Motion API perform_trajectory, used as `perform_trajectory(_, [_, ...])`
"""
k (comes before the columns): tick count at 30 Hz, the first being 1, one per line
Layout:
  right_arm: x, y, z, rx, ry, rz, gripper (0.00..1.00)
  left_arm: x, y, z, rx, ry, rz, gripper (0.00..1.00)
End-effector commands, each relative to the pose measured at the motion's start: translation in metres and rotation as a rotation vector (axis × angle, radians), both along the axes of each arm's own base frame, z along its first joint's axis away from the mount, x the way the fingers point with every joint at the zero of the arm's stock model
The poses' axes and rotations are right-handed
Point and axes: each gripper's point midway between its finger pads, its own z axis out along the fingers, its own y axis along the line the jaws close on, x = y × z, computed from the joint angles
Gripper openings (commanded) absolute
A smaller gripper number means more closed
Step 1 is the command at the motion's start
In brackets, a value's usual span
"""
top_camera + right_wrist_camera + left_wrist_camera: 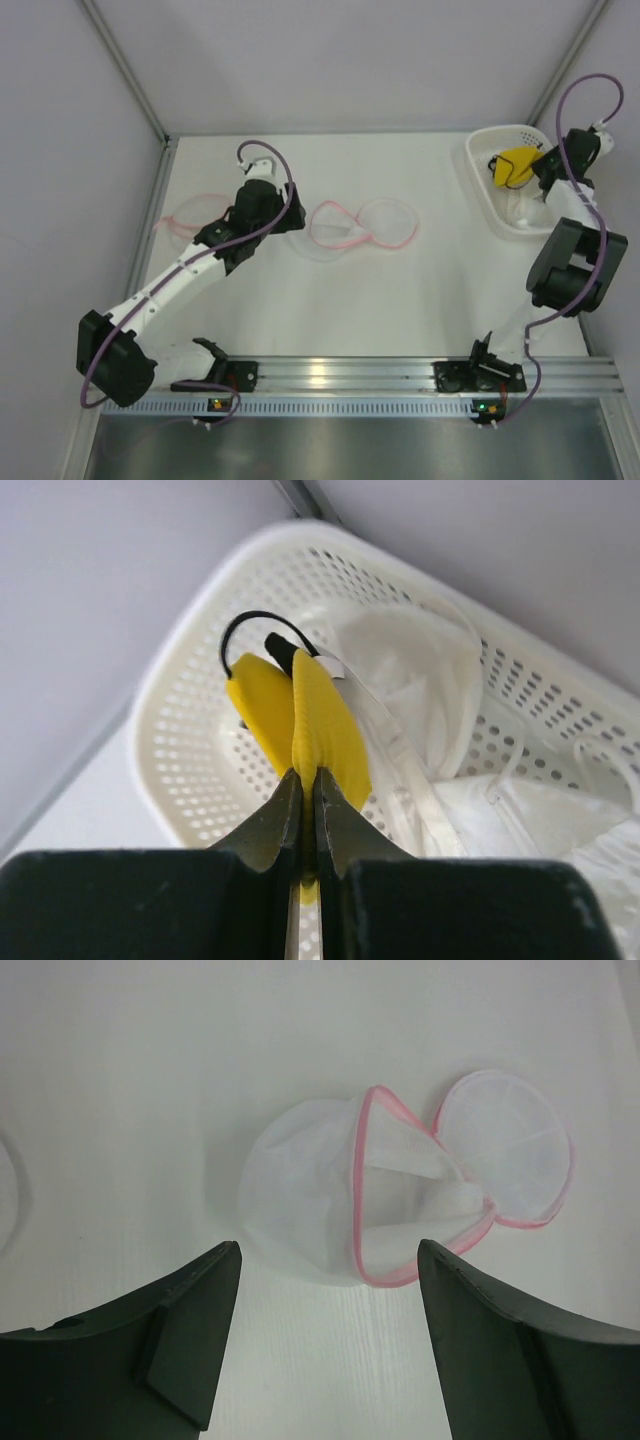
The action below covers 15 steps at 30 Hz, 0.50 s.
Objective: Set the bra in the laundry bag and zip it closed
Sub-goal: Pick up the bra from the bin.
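Pinches the yellow bra [320, 720] in the right gripper [305, 780], jaws closed to a sliver on a fold of the cup. Holds it over the white perforated basket [190, 740] at the far right of the table [400, 300], with a black strap [250, 620] looped at the top of the cup. Hard to tell whether lifted clear of the white garments [430, 670] heaped in that basket or brushing them.

Hangs the left gripper [328, 1250] over the table left of centre, jaws spread wide, gripping nothing. Faces the laundry bag [310, 1200], white mesh with a pink rim, lying near the middle of the table with its mouth gaping and a round flap folded out to the right. Leaves bra and bag well apart. Shows a second pink-rimmed mesh piece [195, 220] lying flat at the far left.
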Motion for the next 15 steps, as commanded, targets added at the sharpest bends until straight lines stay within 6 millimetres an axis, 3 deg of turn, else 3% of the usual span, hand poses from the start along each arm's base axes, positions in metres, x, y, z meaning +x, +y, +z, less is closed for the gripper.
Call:
perform_trajectory(1, [-0.004, 0.004, 0.132, -0.18, -0.278, 0.039, 0.0, 0.011, -0.01, 0.029, -0.013, -0.062, -0.046, 0.77])
perform_trajectory(3, [-0.017, 0.012, 0.163, -0.209, -0.35, 0.054, 0.0, 0.016, -0.014, 0.043, -0.014, -0.091, -0.062, 0.77])
perform_trajectory(5, [-0.024, 0.022, 0.171, -0.209, -0.385, 0.082, 0.0, 0.021, -0.019, 0.054, -0.016, -0.113, -0.082, 0.77])
perform_trajectory(11, [-0.059, 0.076, 0.226, -0.225, -0.556, 0.282, 0.0, 0.031, -0.041, 0.086, -0.054, -0.175, -0.167, 0.78])
perform_trajectory(15, [-0.076, 0.099, 0.246, -0.247, -0.574, 0.368, 0.0, 0.032, -0.063, 0.106, -0.121, -0.215, -0.257, 0.78])
